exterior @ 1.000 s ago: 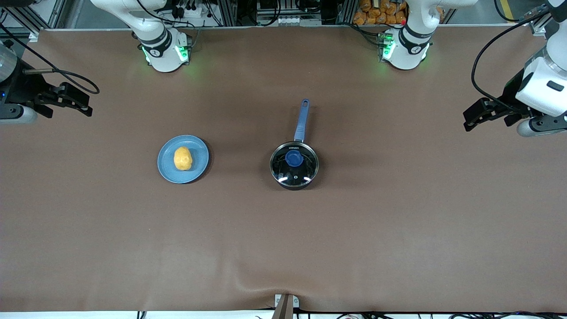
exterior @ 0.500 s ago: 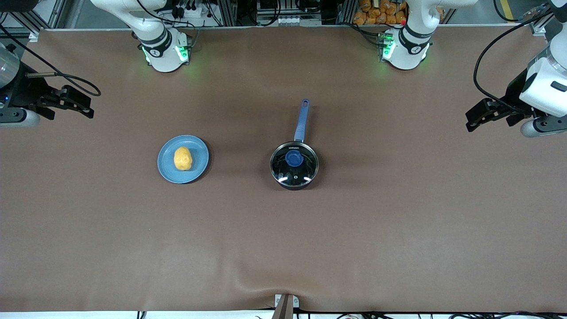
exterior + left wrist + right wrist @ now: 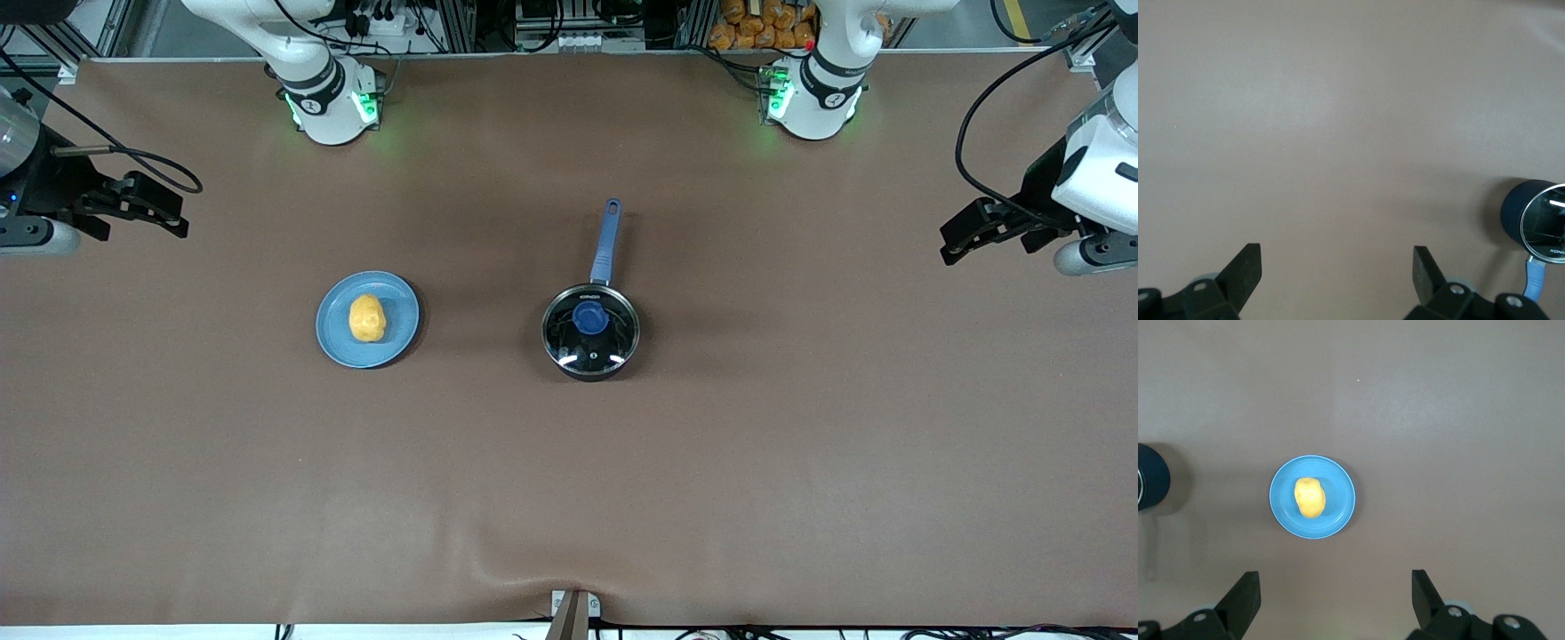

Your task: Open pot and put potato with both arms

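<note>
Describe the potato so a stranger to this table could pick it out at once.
On the brown table, look toward the right arm's end from the lidded black pot for a flat light-blue plate. The potato lies on that plate: a small, lumpy yellow-orange oval, the only warm-coloured thing among blue and black ones.

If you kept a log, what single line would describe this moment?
pot: lid on | potato: on plate | left gripper: open, over table end | right gripper: open, over table end

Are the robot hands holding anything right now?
No. The left gripper and right gripper are both open and empty. The potato sits on its plate; the pot is untouched.
</note>
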Robot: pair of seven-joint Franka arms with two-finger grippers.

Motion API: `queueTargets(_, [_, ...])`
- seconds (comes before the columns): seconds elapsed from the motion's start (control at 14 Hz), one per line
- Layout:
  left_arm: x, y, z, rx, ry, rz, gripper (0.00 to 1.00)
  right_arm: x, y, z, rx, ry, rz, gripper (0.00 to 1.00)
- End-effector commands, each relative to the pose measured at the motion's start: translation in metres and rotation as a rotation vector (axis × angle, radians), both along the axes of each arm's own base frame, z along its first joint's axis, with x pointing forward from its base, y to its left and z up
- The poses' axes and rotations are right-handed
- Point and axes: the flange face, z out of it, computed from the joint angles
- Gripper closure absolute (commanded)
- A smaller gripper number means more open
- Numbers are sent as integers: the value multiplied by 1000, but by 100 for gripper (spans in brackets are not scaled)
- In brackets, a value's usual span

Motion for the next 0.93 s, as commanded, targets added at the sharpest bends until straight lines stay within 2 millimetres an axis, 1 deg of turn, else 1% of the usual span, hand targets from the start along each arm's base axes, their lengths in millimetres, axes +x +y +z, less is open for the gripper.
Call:
queueTargets(0.0, [-5, 0, 8, -24, 4, 45, 0, 1, -1, 2, 14, -2, 5, 0])
queueTargets(0.14, [-5, -3, 8, -37, 4, 57, 0, 1, -1, 3, 15, -5, 5, 0])
queueTargets(0.57, [-4, -3, 7, -53, 8, 52, 0, 1, -3, 3, 14, -2, 2, 0])
queueTargets(0.86, [-2, -2, 3, -52, 14, 54, 0, 2, -3, 1, 14, 1, 2, 0])
